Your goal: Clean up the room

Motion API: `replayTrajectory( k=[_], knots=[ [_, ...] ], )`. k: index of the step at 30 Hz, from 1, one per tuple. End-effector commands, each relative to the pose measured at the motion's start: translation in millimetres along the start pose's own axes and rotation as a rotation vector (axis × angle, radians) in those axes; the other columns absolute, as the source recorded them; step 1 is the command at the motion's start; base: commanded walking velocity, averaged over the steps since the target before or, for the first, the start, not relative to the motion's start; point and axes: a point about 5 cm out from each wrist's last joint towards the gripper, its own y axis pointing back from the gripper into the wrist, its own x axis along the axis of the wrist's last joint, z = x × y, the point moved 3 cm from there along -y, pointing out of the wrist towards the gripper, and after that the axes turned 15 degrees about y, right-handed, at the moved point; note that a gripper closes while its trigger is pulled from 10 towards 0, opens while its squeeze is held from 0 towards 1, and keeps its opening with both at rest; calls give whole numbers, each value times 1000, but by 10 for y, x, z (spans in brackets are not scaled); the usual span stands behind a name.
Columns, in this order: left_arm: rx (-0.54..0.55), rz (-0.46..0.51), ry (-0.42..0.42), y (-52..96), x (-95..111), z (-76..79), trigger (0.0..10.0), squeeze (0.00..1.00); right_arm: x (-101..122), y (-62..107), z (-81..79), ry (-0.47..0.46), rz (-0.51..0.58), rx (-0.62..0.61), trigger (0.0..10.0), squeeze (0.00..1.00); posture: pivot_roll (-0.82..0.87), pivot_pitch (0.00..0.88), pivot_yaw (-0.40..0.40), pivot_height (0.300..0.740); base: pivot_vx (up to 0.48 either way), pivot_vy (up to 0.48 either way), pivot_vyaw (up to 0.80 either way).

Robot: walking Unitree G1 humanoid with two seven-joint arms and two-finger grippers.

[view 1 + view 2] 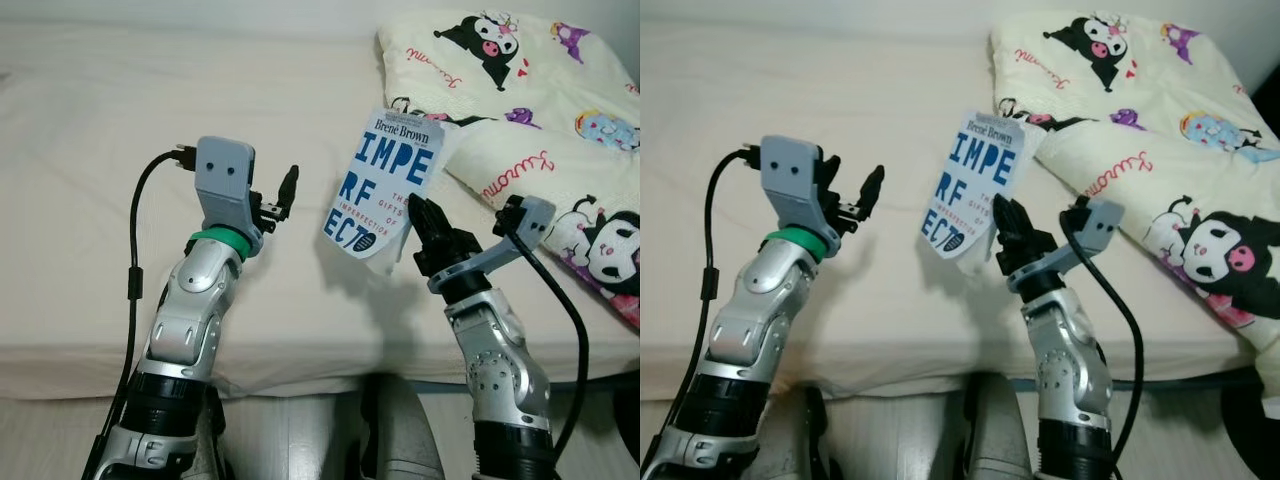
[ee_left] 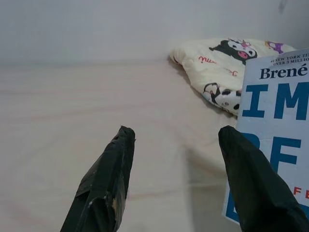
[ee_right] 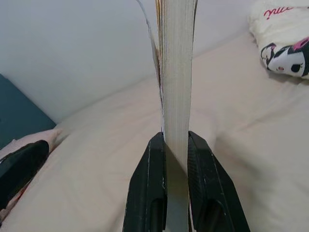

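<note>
Right gripper (image 1: 428,228) clamped on book (image 1: 385,180) raised over bed (image 1: 100,150) beside pillow (image 1: 520,90); left gripper (image 1: 275,200) open, empty, near; I'd keep book upright, squeezing firmly during carry.

Head stereo pair angled down over the bed (image 1: 120,150); both wrist cameras close along their fingers, sharing the book (image 2: 277,125).

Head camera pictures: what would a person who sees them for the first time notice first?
First, the white book with big blue letters, held upright above the bed by the right claw, which is shut on its right edge. Then the cream blanket with cartoon figures, bunched on the bed to the robot's right. The left claw hovers open beside the book.
</note>
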Motion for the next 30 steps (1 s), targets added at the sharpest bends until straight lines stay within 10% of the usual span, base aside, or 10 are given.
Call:
replayTrajectory(
  k=[1, 30],
  knots=[
    [0, -11, 4, -1, -41, -1, 10000, 0, 88, 2, 5, 5, 43, -7, 10000, 0, -36, 49, 11, 626, 0, 0, 0],
    [-36, -32, 25, -56, -96, 54, 10000, 0, 97, 15, 88, 18, 41, -70, 10000, 0, -42, 46, 22, 696, 0, 0, 0]
  ],
)
